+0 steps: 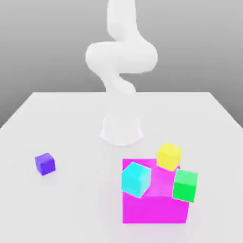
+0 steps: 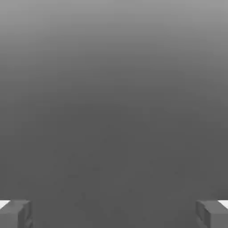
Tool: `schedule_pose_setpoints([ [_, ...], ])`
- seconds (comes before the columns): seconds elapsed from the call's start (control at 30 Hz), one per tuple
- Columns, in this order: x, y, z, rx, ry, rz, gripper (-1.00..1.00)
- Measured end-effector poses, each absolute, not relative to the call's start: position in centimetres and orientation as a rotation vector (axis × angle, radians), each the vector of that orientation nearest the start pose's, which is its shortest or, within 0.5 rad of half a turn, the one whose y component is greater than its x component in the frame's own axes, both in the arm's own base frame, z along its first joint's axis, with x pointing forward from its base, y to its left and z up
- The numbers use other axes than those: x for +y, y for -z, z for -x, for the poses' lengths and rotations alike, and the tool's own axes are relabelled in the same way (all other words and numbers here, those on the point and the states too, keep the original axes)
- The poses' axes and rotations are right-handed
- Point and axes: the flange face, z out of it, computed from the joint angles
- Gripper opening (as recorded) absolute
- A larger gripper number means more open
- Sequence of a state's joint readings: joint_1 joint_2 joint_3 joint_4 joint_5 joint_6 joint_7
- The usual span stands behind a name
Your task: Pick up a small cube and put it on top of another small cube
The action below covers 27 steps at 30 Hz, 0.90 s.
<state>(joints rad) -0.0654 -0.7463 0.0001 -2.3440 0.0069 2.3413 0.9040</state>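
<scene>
The small cube [image 1: 45, 163], solid purple-blue, sits alone on the white table [image 1: 71, 123] toward the exterior view's left. In the hand view my gripper [image 2: 114, 214] is open. Its two grey fingertips [image 2: 15, 213] stand far apart with nothing between them, facing plain grey background. The white arm [image 1: 121, 57] rises from its base [image 1: 122, 130] at the middle of the table and bends upward out of the exterior view.
A big magenta block [image 1: 154, 206] stands at the front, on the exterior view's right. A cyan cube [image 1: 136, 179], a yellow cube [image 1: 169, 156] and a green cube [image 1: 185, 185] sit tilted on or against it.
</scene>
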Motion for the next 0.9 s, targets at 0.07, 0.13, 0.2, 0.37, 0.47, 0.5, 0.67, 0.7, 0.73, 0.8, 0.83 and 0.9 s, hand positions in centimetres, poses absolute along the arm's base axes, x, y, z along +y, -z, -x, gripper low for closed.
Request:
schedule_pose_setpoints([
  [0.07,-4.6,-64.2,-38.3,1.433,0.882,2.291,0.00],
  [0.13,-6.8,-61.1,-39.4,1.604,0.819,2.207,0.00],
  [0.2,-9.0,-58.0,-40.1,1.768,0.757,2.112,0.00],
  [0.37,-14.4,-50.0,-40.2,2.151,0.605,1.823,0.00],
  [0.47,-17.5,-45.3,-39.3,2.359,0.517,1.617,0.00],
  [0.5,-18.4,-43.7,-38.8,2.425,0.488,1.543,0.00],
  [0.67,-22.5,-36.1,-35.4,2.716,0.346,1.137,0.00],
  [0.7,-23.2,-34.7,-34.6,2.766,0.318,1.049,0.00],
  [0.73,-23.8,-33.2,-33.7,2.814,0.290,0.959,0.00],
  [0.8,-24.8,-30.4,-31.7,2.901,0.236,0.772,0.00],
  [0.83,-25.2,-29.1,-30.6,2.940,0.209,0.676,0.00],
  [0.9,-25.9,-26.5,-28.4,3.008,0.156,0.479,0.00],
])
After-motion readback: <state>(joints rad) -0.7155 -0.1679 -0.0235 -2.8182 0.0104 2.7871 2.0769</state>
